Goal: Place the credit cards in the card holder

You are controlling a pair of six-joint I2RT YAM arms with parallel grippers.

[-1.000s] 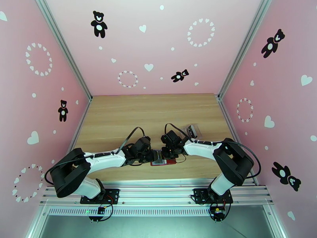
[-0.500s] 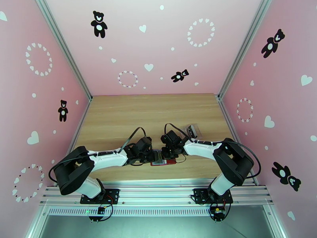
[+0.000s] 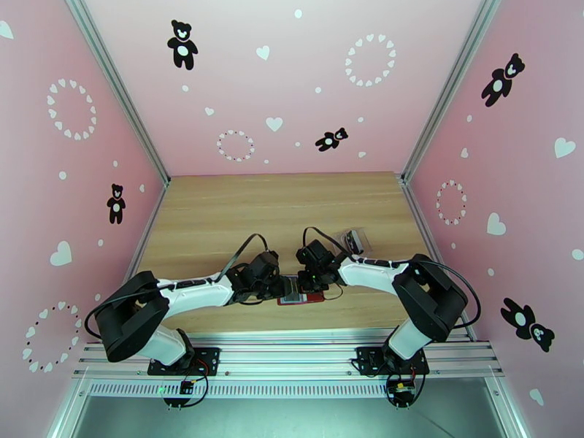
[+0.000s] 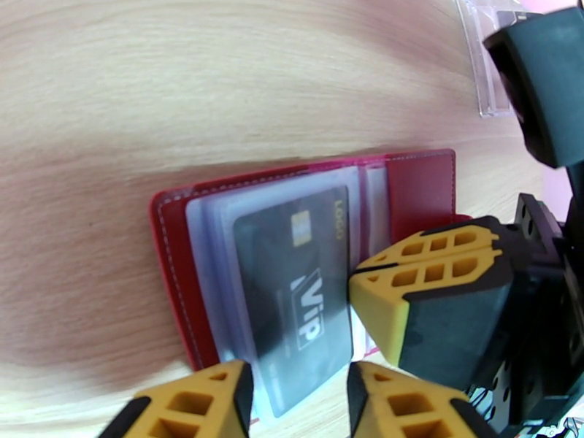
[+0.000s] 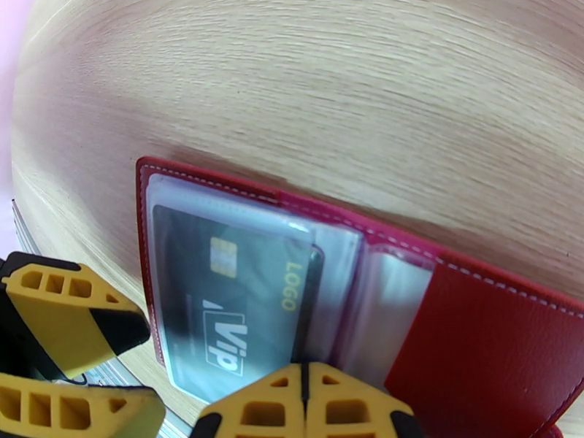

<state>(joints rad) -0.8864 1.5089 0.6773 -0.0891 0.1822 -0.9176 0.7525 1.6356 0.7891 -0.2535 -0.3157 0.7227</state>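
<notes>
Left gripper (image 4: pixel 296 385), fingers apart, sits at the left end of the open card holder (image 4: pixel 420 187) on the desk (image 4: pixel 219 82). A grey card (image 4: pixel 292 286) lies in its pocket. Right gripper (image 5: pixel 303 377), fingers together, is over its middle.

Centre frame: card holder (image 4: pixel 175 235) is lying open on the worktop (image 4: pixel 219 82); grey credit card (image 4: pixel 292 286) is sitting in its clear pocket, reaching between left tool's (image 4: pixel 299 392) parted fingers.
</notes>
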